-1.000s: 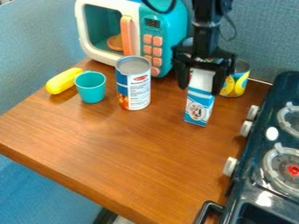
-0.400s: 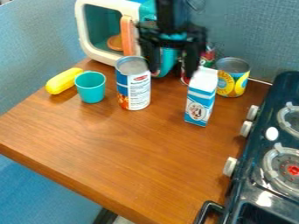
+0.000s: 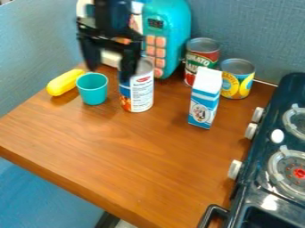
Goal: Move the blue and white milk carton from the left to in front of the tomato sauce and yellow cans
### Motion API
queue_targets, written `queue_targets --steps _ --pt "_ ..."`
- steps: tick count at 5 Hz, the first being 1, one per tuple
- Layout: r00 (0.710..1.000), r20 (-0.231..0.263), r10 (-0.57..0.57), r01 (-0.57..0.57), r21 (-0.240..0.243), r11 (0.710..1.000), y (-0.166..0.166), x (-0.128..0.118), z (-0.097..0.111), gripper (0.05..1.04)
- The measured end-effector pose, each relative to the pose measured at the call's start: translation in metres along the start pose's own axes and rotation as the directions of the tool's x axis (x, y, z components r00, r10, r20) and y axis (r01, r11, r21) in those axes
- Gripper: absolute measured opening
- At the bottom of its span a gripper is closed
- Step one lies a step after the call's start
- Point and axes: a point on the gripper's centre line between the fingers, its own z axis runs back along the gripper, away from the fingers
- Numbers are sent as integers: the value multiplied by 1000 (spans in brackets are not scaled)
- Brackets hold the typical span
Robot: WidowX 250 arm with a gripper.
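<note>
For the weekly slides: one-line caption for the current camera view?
Black gripper hanging open above a teal cup and a blue-and-white can on a wooden counter.

Black robot arm, chunky and dark all over, wide black hand, two long black fingers, boxy bar joining them across the top

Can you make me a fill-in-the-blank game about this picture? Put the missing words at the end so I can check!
1. On the table stand ____ cans.
2. The long thing just beside the cup has the color ____.
3. Of the cup and the milk carton, the one nearer the stove is the ____.
4. The jaws of the black gripper are not shut but ____.

Missing words: three; yellow; milk carton; open.
</note>
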Motion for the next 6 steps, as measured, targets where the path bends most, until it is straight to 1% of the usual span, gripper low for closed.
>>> queue_targets --steps 1,2,3,6 --pt "1000 -4 -27 27 14 1000 37 7 -8 1004" --pt "1000 -14 -6 6 -6 1000 61 14 -16 1004" --pt "1000 -24 -5 4 -24 1000 62 19 -26 1004" --pt "1000 -27 -5 4 -25 1000 62 19 -26 1004"
